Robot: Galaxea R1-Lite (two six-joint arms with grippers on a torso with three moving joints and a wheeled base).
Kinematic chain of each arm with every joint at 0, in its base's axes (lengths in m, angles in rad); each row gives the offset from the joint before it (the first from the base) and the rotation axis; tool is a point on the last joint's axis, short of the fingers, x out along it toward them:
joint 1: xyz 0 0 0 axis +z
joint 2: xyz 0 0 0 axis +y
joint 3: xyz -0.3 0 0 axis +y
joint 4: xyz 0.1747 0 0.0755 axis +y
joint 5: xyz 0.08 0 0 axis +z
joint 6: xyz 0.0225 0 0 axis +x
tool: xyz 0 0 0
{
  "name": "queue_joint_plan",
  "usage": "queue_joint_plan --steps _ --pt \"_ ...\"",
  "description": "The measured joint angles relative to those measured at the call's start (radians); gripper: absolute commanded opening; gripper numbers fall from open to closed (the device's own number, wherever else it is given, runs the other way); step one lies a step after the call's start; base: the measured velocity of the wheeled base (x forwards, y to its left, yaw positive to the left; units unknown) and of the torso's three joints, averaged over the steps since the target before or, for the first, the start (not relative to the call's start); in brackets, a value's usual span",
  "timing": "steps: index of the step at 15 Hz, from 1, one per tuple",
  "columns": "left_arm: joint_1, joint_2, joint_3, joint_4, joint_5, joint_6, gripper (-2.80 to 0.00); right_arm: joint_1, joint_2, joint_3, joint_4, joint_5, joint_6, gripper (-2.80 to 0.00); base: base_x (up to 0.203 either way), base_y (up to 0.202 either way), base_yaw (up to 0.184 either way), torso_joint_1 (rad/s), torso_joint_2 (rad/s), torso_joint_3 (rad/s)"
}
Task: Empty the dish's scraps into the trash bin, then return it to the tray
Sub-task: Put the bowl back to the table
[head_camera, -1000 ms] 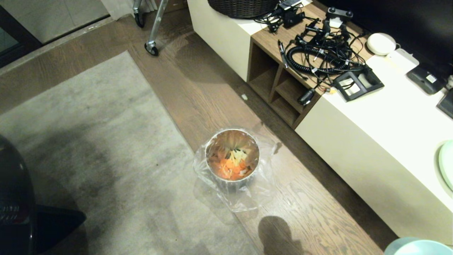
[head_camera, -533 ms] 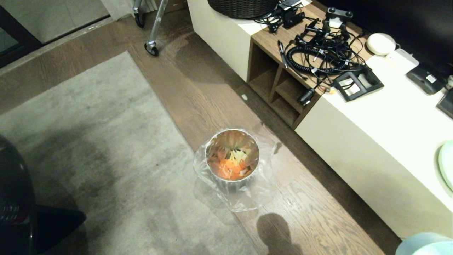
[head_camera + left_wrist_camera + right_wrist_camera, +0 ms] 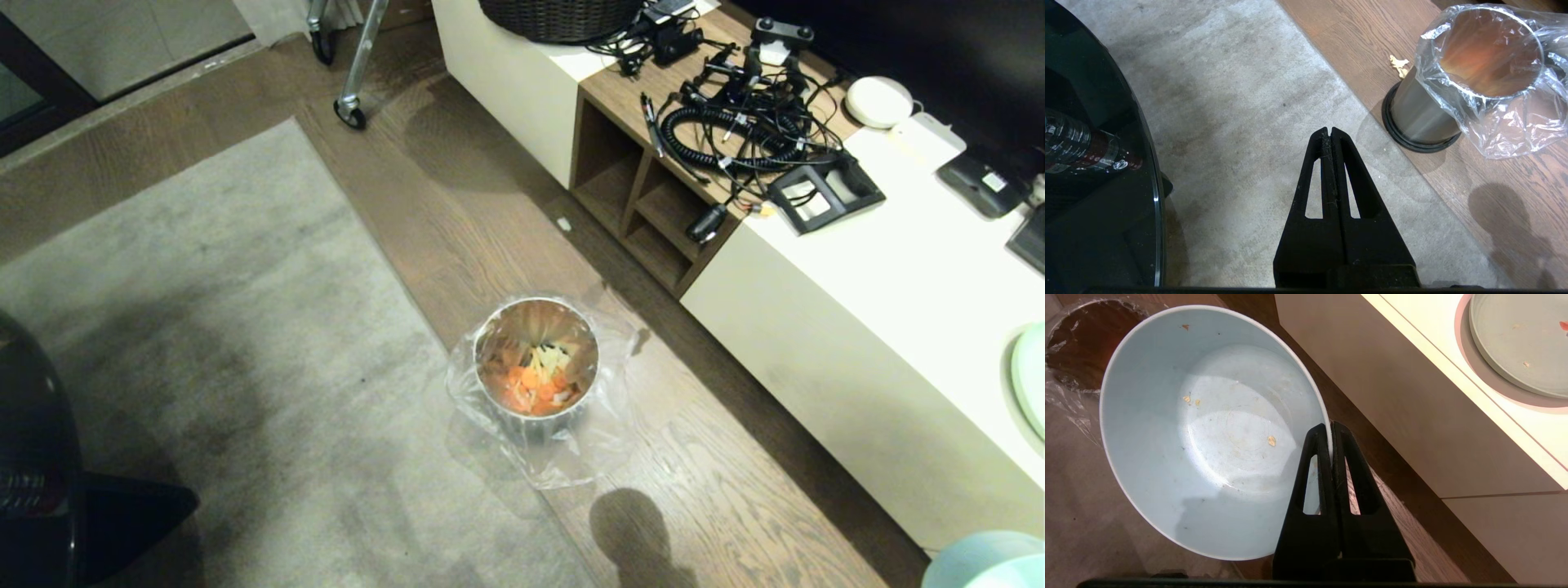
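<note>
The dish [image 3: 1208,433] is a pale-blue-white bowl holding only a few tiny crumbs. My right gripper [image 3: 1330,430] is shut on its rim, one finger inside the wall and one outside. A sliver of the dish [image 3: 984,563] shows at the head view's bottom right corner. The trash bin [image 3: 536,367], shiny metal with a clear bag liner, stands on the wood floor with the orange scraps [image 3: 535,388] inside. My left gripper [image 3: 1329,132] hangs shut and empty over the rug, the trash bin [image 3: 1425,110] off to one side. The tray is on the cabinet at the right.
A cream cabinet [image 3: 882,327] runs along the right, with cables [image 3: 735,122], a woven basket [image 3: 559,16] and the pale tray [image 3: 1523,339] on top. A dark glass table edge [image 3: 1094,163] lies beside the left gripper. A small scrap [image 3: 1398,65] lies on the floor by the bin.
The dish's edge at the head view's bottom right corner has slid a little right and up. The bin and its contents have not moved.
</note>
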Motion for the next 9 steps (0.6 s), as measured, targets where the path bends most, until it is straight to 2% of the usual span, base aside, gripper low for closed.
queue_joint_plan --steps 9 --pt "0.0 0.0 0.0 0.0 0.0 -0.001 -2.8 0.0 -0.001 0.0 0.0 0.0 0.0 -2.8 0.0 0.0 0.0 0.0 0.0 0.0"
